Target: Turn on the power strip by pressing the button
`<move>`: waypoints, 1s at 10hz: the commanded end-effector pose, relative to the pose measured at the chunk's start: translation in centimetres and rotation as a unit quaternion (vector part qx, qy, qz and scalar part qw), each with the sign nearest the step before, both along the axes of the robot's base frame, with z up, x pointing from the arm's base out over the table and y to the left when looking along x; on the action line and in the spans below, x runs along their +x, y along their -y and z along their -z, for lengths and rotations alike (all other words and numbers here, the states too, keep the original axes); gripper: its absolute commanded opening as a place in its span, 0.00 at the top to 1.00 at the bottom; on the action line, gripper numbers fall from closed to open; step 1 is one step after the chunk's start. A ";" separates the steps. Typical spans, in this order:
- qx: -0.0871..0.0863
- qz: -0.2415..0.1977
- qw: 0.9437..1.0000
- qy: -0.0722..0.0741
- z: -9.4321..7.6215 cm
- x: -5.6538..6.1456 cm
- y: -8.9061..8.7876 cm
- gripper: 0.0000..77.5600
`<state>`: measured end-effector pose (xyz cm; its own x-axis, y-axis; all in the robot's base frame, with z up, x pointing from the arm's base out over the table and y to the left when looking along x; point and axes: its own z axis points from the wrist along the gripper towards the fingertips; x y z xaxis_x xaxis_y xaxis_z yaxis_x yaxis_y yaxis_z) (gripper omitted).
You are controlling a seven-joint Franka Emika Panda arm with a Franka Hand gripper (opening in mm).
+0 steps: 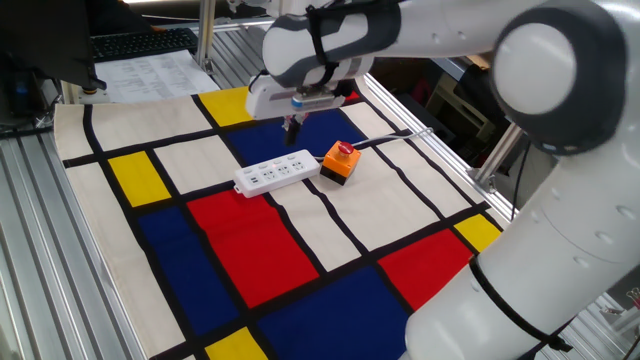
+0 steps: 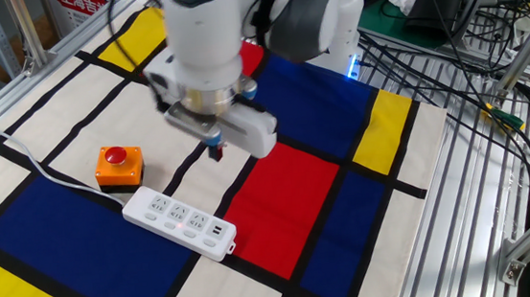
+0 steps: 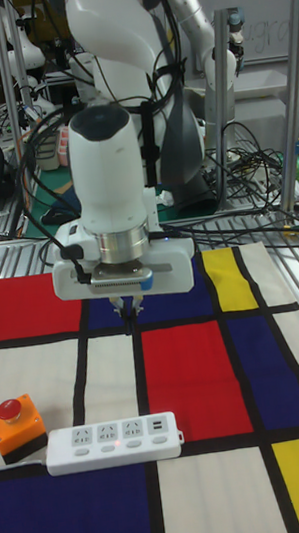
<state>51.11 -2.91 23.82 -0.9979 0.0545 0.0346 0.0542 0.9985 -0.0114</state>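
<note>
The white power strip (image 1: 278,172) (image 2: 179,220) (image 3: 111,443) lies flat on the coloured mat, its sockets facing up. Its buttons are small, in a row beside the sockets. My gripper (image 1: 293,128) (image 2: 214,153) (image 3: 127,323) hangs in the air above the mat, behind the strip and well clear of it. It points straight down, shut, with its fingertips together and nothing between them.
An orange-and-black box with a red domed button (image 1: 340,162) (image 2: 118,167) (image 3: 17,426) stands right beside one end of the strip. A thin white cord (image 2: 35,161) runs across the mat. Metal rails and loose cables (image 2: 469,63) border the mat.
</note>
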 end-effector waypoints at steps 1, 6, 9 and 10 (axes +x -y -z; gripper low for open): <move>-0.006 0.002 1.000 0.007 0.0 -0.9 -0.6 1.00; -0.005 -0.001 1.000 -0.001 -0.9 -1.3 -0.2 1.00; -0.006 -0.002 1.000 -0.003 -1.1 -1.2 -0.1 1.00; -0.005 -0.002 1.000 -0.001 -1.0 -1.2 -0.1 1.00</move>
